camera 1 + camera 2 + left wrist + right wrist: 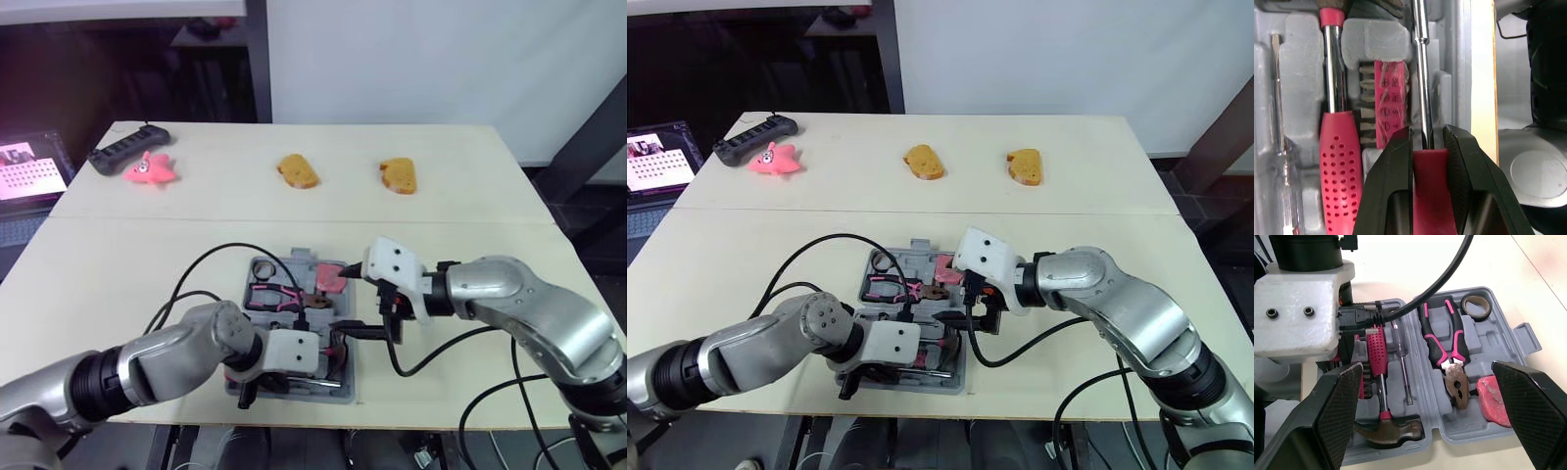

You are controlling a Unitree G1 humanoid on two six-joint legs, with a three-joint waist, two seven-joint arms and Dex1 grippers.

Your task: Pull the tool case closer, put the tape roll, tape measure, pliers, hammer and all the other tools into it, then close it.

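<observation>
Screwdriver with a red handle and steel shaft (1422, 73) sits pinched in my left gripper (1427, 134), low centre of the head view, over the open grey plastic tool case (1484, 340). Marks on the pink bit strip (1391, 93) beside it are too small for me to read. In the case lie a pink-handled hammer (1376, 350), pink-and-black pliers (1453, 372) and a black tape roll (1475, 307), with a pink tape measure (1493, 399) by the pliers' nose. My right gripper (1426, 369) hangs spread wide just above them. Beyond, the pale wooden table (470, 211) carries a toasted bread slice (298, 171), a second slice (399, 175), a pink plush toy (150, 169) and a black power strip (127, 147). Upper left is a lit laptop screen (29, 168), and behind it all a white wall (411, 59).
</observation>
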